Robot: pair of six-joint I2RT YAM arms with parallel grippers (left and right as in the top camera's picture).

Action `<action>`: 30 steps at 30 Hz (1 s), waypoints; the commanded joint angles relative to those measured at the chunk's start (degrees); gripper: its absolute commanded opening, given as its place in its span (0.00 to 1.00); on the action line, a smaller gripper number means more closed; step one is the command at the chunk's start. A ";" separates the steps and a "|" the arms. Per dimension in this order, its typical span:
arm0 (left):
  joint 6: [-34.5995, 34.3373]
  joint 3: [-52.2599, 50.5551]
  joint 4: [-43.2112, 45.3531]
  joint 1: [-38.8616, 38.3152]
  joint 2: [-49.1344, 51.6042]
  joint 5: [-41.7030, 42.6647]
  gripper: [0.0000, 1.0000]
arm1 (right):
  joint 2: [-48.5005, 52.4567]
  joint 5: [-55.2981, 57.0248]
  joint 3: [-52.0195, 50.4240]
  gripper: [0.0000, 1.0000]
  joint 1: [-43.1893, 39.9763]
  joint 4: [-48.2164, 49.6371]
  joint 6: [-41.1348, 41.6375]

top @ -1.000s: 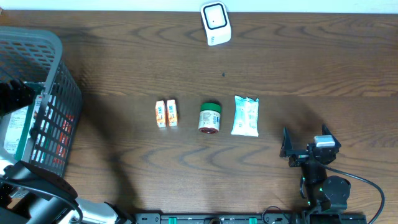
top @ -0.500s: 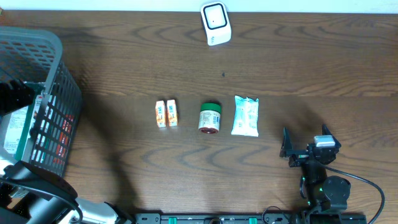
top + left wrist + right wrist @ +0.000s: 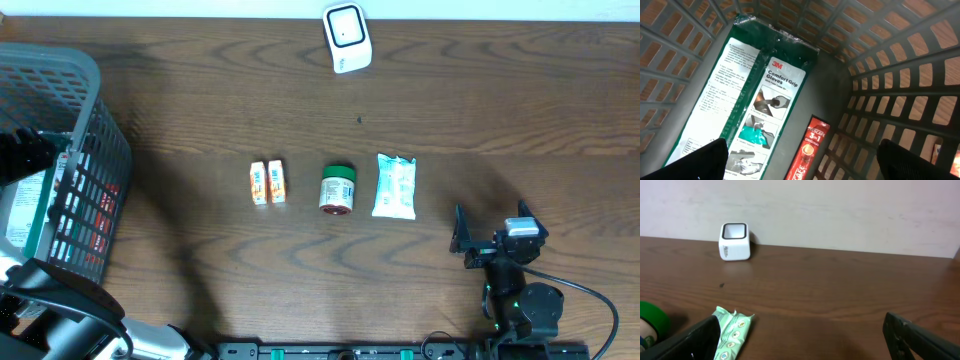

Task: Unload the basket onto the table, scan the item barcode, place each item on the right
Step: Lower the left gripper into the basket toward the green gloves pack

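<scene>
The white barcode scanner (image 3: 346, 38) stands at the table's far edge, also in the right wrist view as the scanner (image 3: 735, 241). In a row mid-table lie two small orange boxes (image 3: 267, 183), a green-lidded jar (image 3: 337, 189) and a pale green pouch (image 3: 395, 186). My left gripper (image 3: 802, 170) hangs open inside the grey basket (image 3: 95, 150), above a green pack of gloves (image 3: 755, 95) and a red coffee sachet (image 3: 810, 150). My right gripper (image 3: 800, 340) is open and empty near the front right, just right of the pouch (image 3: 730, 332).
The basket's slatted walls (image 3: 890, 75) close in around my left gripper on all sides. The right arm's base (image 3: 525, 310) sits at the front edge. Bare wood lies between the row of items and the scanner.
</scene>
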 commanded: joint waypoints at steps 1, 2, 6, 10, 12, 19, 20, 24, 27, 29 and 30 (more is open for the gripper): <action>-0.74 0.44 -0.26 0.04 0.42 0.33 0.95 | -0.31 0.07 -0.07 0.99 0.09 -0.22 0.70; -0.74 0.44 -0.26 0.04 0.42 0.33 0.96 | -0.31 0.07 -0.07 0.99 0.09 -0.22 0.70; -0.74 0.44 0.33 -0.04 0.42 0.79 0.96 | -0.31 0.07 -0.07 0.99 0.09 -0.22 0.70; -0.70 0.44 -2.23 0.00 0.42 -1.53 0.96 | -0.31 0.07 -0.07 0.99 0.09 -0.22 0.70; 0.33 0.44 -4.07 -0.02 0.42 -4.46 0.96 | -0.31 0.07 -0.07 0.99 0.09 -0.22 0.70; 22.14 -0.70 -16.31 -0.02 0.42 -9.92 0.95 | -0.31 0.07 -0.07 0.99 0.09 -0.22 0.70; 23.54 -1.31 -17.14 0.02 0.42 -10.99 0.95 | -0.31 0.07 -0.07 0.99 0.09 -0.22 0.70; 27.26 -4.26 -17.09 0.33 0.61 -11.74 0.84 | -0.31 0.07 -0.07 0.99 0.09 -0.22 0.70; 29.40 -6.14 -16.15 0.31 1.77 -11.72 0.82 | -0.31 0.07 -0.07 0.99 0.09 -0.22 0.70; 30.95 -6.38 -15.76 0.31 3.61 -11.72 0.79 | -0.31 0.07 -0.07 0.99 0.09 -0.22 0.70; 32.09 -6.38 -15.76 0.31 4.37 -11.65 0.78 | -0.31 0.07 -0.07 0.99 0.09 -0.22 0.70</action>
